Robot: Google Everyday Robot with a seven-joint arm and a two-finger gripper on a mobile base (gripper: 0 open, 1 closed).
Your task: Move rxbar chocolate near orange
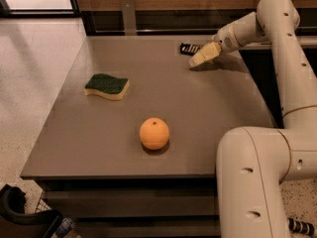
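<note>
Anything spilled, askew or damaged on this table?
Nothing stands out. The sponge and orange sit intact on the table; the rxbar chocolate lies flat at the far edge, beside the gripper.

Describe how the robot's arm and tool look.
The arm is glossy off-white, built of thick rounded tubular segments with small dark dots along the casing. The tool, at the far right of the table by the rxbar chocolate, is a tapered pale-yellow tip.
</note>
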